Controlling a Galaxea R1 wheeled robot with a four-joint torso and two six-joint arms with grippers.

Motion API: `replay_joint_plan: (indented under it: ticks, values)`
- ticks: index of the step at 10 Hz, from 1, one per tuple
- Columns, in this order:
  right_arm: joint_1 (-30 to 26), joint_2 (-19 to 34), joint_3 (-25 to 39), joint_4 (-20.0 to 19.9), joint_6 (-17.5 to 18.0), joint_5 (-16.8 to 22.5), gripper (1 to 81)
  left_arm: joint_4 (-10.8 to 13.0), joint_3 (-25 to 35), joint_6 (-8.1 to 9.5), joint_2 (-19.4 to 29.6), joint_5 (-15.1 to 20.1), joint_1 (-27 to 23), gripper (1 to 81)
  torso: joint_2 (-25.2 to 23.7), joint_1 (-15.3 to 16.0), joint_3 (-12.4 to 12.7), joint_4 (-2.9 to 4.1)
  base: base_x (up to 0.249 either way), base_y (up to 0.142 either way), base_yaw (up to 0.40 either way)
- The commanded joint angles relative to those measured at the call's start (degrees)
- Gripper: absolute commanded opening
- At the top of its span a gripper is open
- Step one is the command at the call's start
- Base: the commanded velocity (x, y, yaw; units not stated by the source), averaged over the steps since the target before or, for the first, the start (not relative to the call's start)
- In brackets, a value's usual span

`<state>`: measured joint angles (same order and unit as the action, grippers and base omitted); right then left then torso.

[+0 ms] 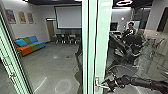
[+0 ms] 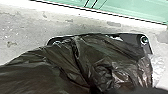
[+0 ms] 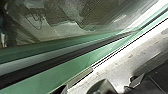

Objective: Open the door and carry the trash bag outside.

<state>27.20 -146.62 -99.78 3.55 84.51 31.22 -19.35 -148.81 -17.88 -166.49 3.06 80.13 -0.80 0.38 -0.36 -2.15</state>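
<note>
Presently, head view: the right gripper (image 1: 109,85) is at the handle (image 1: 101,86) of the green-framed door (image 1: 103,37); contact is hard to confirm. 1 person (image 1: 129,31), partly hidden, shows beside the door frame. Left wrist view: the trash bag (image 2: 100,57), cut off, is near the door; left gripper state cannot be told. Right wrist view: reflections blur the door glass (image 3: 75,30); right gripper state cannot be told.
</note>
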Motion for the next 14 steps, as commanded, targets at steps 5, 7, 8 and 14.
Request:
replay_joint_plan:
  ticks: [5,7,8,14]
  values:
    - [-4.13,-6.7,-2.95,4.45,0.4,1.12,81.1,-0.96,-1.13,0.13,0.36,3.53,-3.7,1.0,-0.02,-0.11,0.02,-0.05,0.0,0.0,0.0]
    - [-2.01,-6.96,-3.57,5.59,0.4,0.95,81.1,-1.04,-1.31,0.13,0.36,3.53,-3.79,1.0,-0.04,-0.13,0.04,-0.07,0.0,0.0,0.0]
    - [-1.22,-7.05,-3.57,5.77,0.4,0.95,81.1,-1.04,-1.75,0.13,0.36,3.53,-3.7,1.0,-0.02,-0.13,0.02,-0.07,0.0,0.0,0.0]
    - [2.73,-3.8,-2.69,5.68,0.31,-10.21,81.1,-1.48,-2.54,0.13,0.27,3.62,-3.27,1.0,-0.02,-0.13,0.04,-0.07,0.0,0.0,0.0]
